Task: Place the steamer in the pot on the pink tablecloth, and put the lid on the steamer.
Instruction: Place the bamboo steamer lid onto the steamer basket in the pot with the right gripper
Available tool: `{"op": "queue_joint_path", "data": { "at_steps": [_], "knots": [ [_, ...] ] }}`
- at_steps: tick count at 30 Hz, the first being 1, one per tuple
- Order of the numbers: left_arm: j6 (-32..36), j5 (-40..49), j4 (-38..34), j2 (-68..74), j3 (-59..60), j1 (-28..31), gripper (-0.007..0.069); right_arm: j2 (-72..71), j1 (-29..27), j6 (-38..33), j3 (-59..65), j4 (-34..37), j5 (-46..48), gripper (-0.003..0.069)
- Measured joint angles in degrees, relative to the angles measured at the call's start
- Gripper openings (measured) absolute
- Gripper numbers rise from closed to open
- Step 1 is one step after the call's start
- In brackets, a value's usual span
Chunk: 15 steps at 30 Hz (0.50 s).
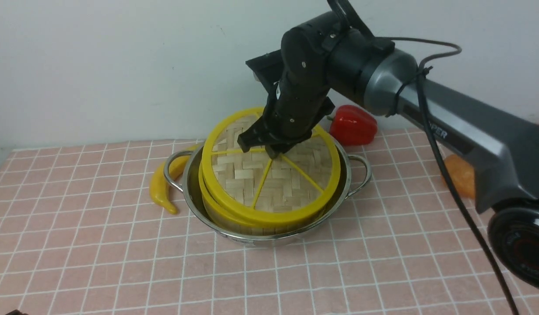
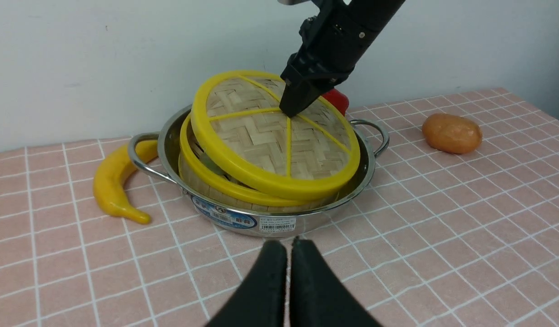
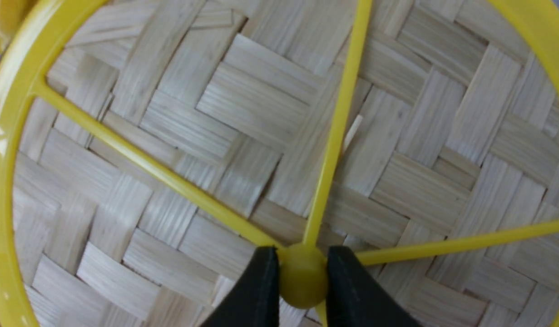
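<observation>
The shiny steel pot [image 1: 187, 192] stands on the pink tablecloth [image 1: 98, 262]. Inside it sits the bamboo steamer [image 1: 216, 210], its yellow rim showing at the front. The woven lid [image 1: 247, 175] with yellow spokes hangs tilted over the steamer, its far edge raised, its near edge low on the steamer's rim. My right gripper [image 1: 271, 151] is shut on the lid's centre knob [image 3: 303, 274], one finger on each side. In the left wrist view my left gripper [image 2: 288, 247] is shut and empty, high over the cloth in front of the pot [image 2: 270, 222].
A yellow banana [image 1: 162, 183] lies against the pot's left side. A red bell pepper [image 1: 353, 125] sits behind the pot at the right. An orange potato-like thing [image 2: 452, 133] lies on the cloth further right. A pale wall runs behind the table.
</observation>
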Motion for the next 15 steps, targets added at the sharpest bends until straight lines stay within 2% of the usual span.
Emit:
{"op": "queue_joint_path", "data": {
  "at_steps": [15],
  "knots": [
    [0.0, 0.1, 1.0, 0.0, 0.0, 0.0, 0.0012, 0.9, 0.0, -1.2, -0.1, 0.0, -0.3, 0.0147]
  ]
}}
